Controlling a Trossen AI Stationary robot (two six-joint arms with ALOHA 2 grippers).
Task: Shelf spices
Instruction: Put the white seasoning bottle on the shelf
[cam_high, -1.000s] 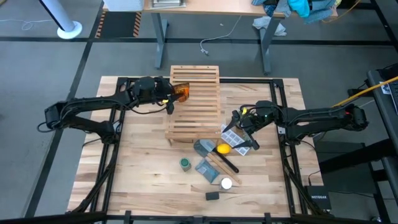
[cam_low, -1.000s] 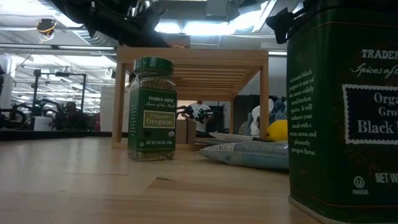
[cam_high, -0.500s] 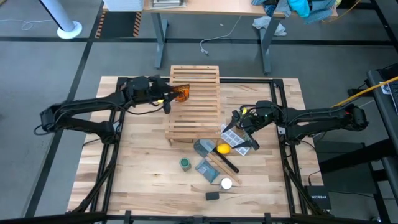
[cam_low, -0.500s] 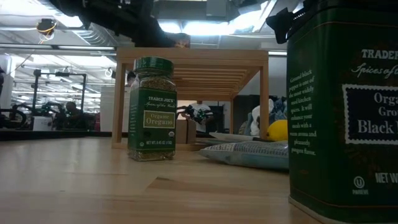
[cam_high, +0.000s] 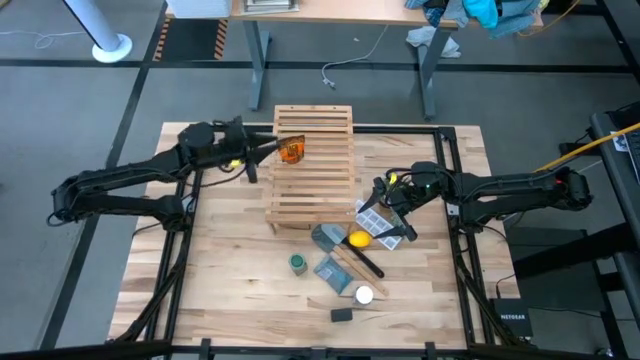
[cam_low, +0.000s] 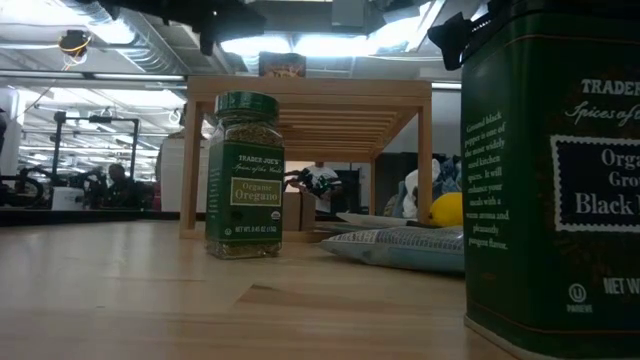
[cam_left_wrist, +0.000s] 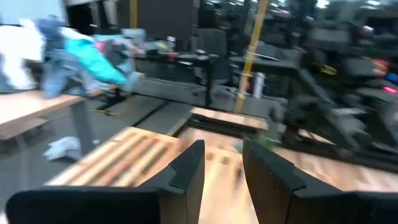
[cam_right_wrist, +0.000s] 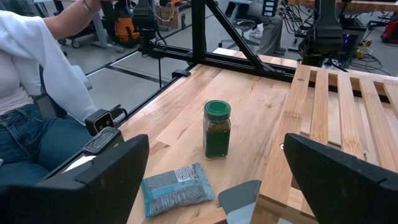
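The light-wood slatted shelf (cam_high: 312, 165) stands at the table's far middle. An orange-brown packet (cam_high: 291, 150) stands upright on its top, near the far left corner, and shows in the low view too. My left gripper (cam_high: 268, 150) is open just left of that packet and holds nothing; the left wrist view shows its gripper (cam_left_wrist: 222, 171) with a free gap. My right gripper (cam_high: 385, 197) waits open at the shelf's right side. The green-lidded jar (cam_high: 297, 263), white-capped bottle (cam_high: 364, 295) and black box (cam_high: 342, 315) stand on the tabletop near the front.
A yellow round object (cam_high: 357, 240), a blue-grey packet (cam_high: 330, 271), a dark utensil and a white compartmented tray lie between the shelf and the spices. In the right wrist view a person (cam_right_wrist: 37, 81) in a white sleeve and jeans sits beyond the table's edge.
My left gripper has drawn back from the orange-brown packet toward the table's left edge. The packet has stayed upright on the shelf top. The right arm has kept still.
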